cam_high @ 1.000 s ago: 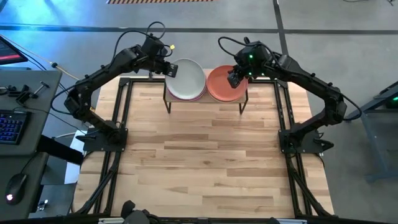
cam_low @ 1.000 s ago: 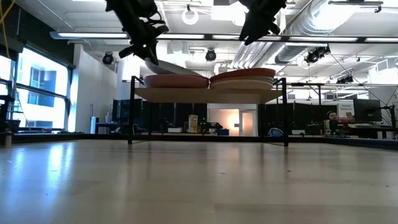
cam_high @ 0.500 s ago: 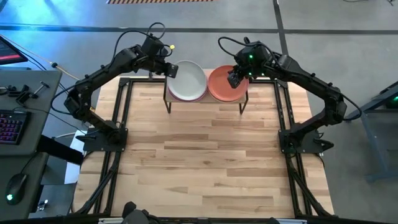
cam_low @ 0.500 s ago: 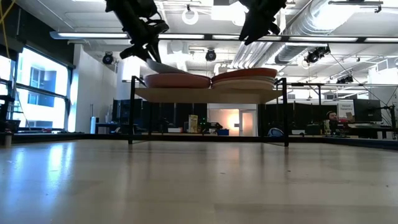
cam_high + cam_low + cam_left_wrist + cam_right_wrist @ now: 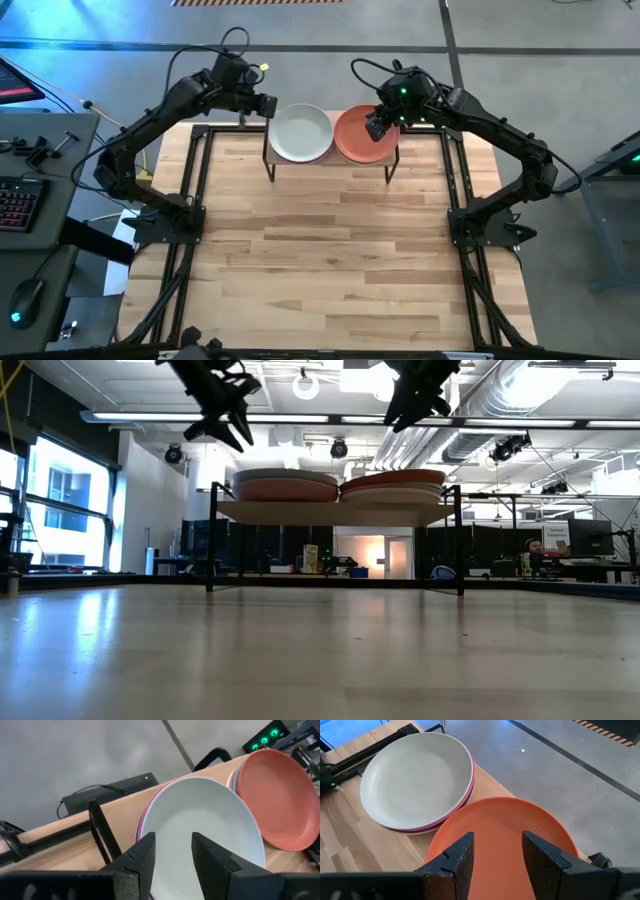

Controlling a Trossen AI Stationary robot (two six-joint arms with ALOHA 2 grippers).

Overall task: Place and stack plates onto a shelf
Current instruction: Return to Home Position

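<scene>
A small low shelf (image 5: 331, 157) with a light wood top and thin black legs stands at the far middle of the light wood plank table (image 5: 320, 250). From above, only two things show on it. A pale mint-white round matte plate (image 5: 301, 133) lies on the left and a terracotta orange round matte plate (image 5: 358, 140) on the right, close beside each other.

The low view shows what the high view cannot. Each plate tops a pile, and the left stack (image 5: 285, 486) and the right stack (image 5: 392, 484) rise to about the same height, side by side on the shelf top. The layers' colours are hard to read there; the lower rims of the right stack look cream, perhaps. The left wrist view adds pink and magenta rims (image 5: 141, 822) peeping from under the white plate.

The left gripper (image 5: 264, 103) hangs just left of the white plate, off the shelf's far left corner. In the low view it is well above the shelf. Its jaws are released, spread with nothing between them. The right gripper (image 5: 377, 127) hovers over the far right part of the orange plate, clear of it. Its jaws are likewise released and empty.
</scene>
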